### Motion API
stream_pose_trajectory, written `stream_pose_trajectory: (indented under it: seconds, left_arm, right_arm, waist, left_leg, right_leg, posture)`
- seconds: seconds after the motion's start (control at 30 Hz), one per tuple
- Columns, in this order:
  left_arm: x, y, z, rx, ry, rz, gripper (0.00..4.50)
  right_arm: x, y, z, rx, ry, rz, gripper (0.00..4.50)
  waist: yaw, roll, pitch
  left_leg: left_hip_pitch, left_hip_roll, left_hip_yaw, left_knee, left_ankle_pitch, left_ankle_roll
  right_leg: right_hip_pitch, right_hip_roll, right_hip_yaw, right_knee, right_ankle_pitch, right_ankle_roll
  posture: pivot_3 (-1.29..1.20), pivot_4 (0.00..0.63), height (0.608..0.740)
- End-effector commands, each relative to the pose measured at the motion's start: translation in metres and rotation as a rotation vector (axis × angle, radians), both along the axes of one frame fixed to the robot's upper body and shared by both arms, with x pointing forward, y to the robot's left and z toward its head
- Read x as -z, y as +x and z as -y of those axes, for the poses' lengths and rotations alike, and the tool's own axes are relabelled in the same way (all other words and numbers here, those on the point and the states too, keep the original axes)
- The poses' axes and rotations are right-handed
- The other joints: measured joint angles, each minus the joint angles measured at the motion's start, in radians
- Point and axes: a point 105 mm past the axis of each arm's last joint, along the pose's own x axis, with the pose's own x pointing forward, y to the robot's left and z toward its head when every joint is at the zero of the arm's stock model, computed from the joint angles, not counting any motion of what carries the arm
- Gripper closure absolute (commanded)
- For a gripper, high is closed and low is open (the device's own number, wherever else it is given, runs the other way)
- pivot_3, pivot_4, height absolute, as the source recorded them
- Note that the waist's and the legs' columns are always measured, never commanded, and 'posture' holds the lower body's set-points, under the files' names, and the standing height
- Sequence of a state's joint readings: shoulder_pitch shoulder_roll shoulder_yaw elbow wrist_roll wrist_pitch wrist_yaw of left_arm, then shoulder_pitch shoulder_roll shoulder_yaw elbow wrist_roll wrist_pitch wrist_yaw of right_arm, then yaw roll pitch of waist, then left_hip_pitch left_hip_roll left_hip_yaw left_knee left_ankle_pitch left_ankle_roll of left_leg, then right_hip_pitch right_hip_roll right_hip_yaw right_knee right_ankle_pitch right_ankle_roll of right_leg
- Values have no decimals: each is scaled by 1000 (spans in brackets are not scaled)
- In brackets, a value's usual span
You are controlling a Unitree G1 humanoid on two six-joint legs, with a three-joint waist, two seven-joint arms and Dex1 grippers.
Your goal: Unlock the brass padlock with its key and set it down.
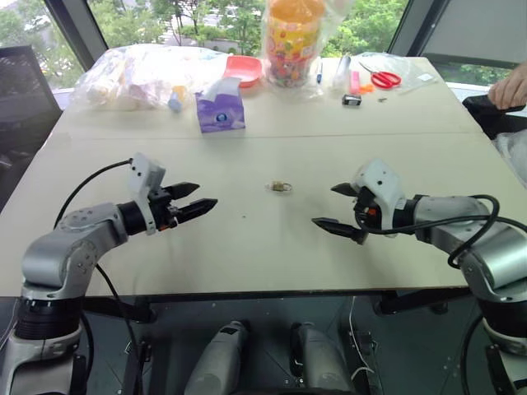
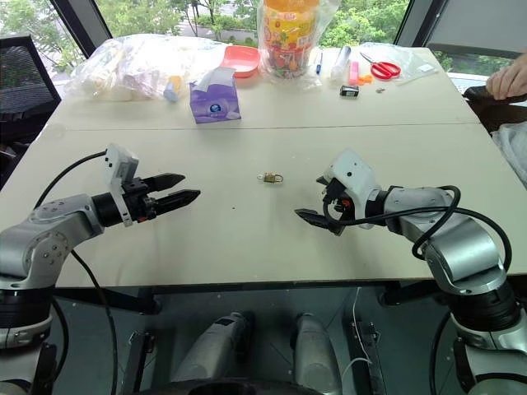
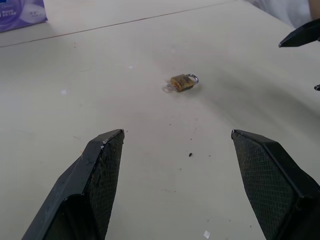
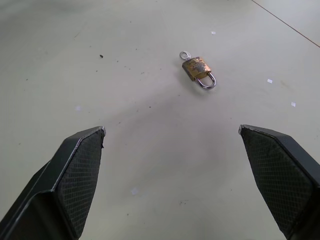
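The brass padlock [image 1: 280, 187] lies flat near the middle of the beige table [image 1: 247, 255], its silvery shackle shut. A small silvery key [image 4: 185, 54] pokes out of the end of its body opposite the shackle. My left gripper [image 1: 204, 196] hovers to the left of the padlock, open and empty, pointing toward it. On the other side my right gripper [image 1: 324, 206] faces it, also open with nothing between its fingers. The padlock [image 3: 182, 82] sits ahead of both pairs of fingers, apart from them. It also appears in the right wrist view [image 4: 196, 68].
Along the table's far side stand a purple tissue box [image 1: 220, 111], a red bowl [image 1: 243, 70], a bagged orange jar [image 1: 290, 37], clear plastic bags [image 1: 140, 74], red scissors [image 1: 383, 78] and a small black-and-silver item [image 1: 352, 99]. A person's hand [image 1: 510, 86] rests at the far right.
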State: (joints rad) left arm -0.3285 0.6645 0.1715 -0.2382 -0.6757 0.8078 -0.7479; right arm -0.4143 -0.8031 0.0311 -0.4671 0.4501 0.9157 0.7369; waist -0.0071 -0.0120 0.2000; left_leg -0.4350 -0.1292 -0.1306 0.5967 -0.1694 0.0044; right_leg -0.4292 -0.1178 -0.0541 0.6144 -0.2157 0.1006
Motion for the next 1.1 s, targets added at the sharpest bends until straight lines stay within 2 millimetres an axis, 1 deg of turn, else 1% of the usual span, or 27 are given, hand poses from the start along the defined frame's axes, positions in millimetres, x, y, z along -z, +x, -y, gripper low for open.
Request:
stream_pose_trajectory:
  seconds: [0.03, 0.43, 0.5, 0.53, 0.6, 0.67, 0.77, 0.83, 0.93, 1.0, 1.1]
  left_arm:
    - [-15, -1, 1, -1, -12, 64, 924]
    - [-16, 4, 0, -30, 6, 83, 924]
    - [-18, 7, -3, -28, 28, 96, 924]
    - [-19, 8, -3, -11, 53, 95, 924]
    - [-24, 5, 1, 71, 86, 98, 924]
    - [-29, 2, 3, 140, 109, 97, 924]
    - [-35, -3, 0, 217, 147, 92, 924]
    - [-36, -3, -4, 235, 171, 92, 924]
    - [-36, 1, -9, 214, 187, 108, 924]
    - [-36, 2, -9, 199, 182, 114, 924]
    - [-29, -2, -5, 192, 162, 111, 924]
  right_arm:
    - [-12, 3, -4, -13, 4, 60, 0]
    - [-13, 9, -8, -22, 4, 71, 0]
    - [-18, 19, -16, 1, 50, 55, 0]
    - [-21, 26, -23, -1, 56, 52, 0]
    - [-23, 40, -38, -27, 47, 50, 0]
    - [-21, 53, -48, -54, 33, 36, 0]
    - [-13, 71, -58, -95, 1, 6, 0]
    - [-6, 83, -63, -114, -32, -3, 0]
    - [5, 99, -72, -138, -59, -26, 0]
    - [12, 106, -77, -153, -76, -38, 0]
    - [22, 117, -81, -157, -101, -58, 0]
  waist:
    - [0, 0, 0]
    - [0, 0, 0]
    - [-5, 0, 0]
    - [-7, 0, 0]
    - [-8, 0, 0]
    - [-7, 0, 0]
    - [-6, 0, 0]
    - [-7, 0, 0]
    - [-9, 0, 0]
    - [-12, 0, 0]
    - [-15, 0, 0]
  left_leg:
    - [0, 0, 0, 0, 0, 0]
    - [0, 0, 0, 1, 0, 0]
    - [0, 0, 0, 1, 0, 0]
    - [0, 0, 0, 1, 0, 0]
    - [1, 1, 1, 2, 1, -1]
    - [1, 2, 1, 2, 1, -1]
    - [2, 2, 1, 1, 2, 0]
    - [2, 1, 1, 1, 2, 1]
    - [2, 1, 2, 1, 3, 1]
    - [2, 1, 2, 1, 3, 0]
    - [2, 1, 2, 1, 4, -1]
  right_leg:
    - [0, 0, 0, 0, 0, 0]
    - [0, 0, 0, 0, 2, -2]
    - [0, 0, 0, 1, 2, -2]
    - [0, 1, 0, 1, 2, -3]
    - [0, 2, 0, 2, 3, -5]
    - [0, 2, 0, 3, 3, -5]
    - [0, 3, 0, 3, 4, -5]
    - [0, 4, 0, 2, 4, -5]
    - [0, 5, 0, 2, 4, -4]
    - [0, 5, 0, 3, 4, -4]
    - [-1, 6, 0, 5, 4, -4]
  posture:
    - [0, 150, 740]
    - [0, 150, 740]
    - [0, 150, 740]
    - [0, 150, 740]
    - [0, 150, 740]
    - [0, 150, 740]
    - [0, 150, 740]
    - [0, 150, 740]
    - [0, 150, 740]
    - [0, 150, 740]
    - [0, 150, 740]
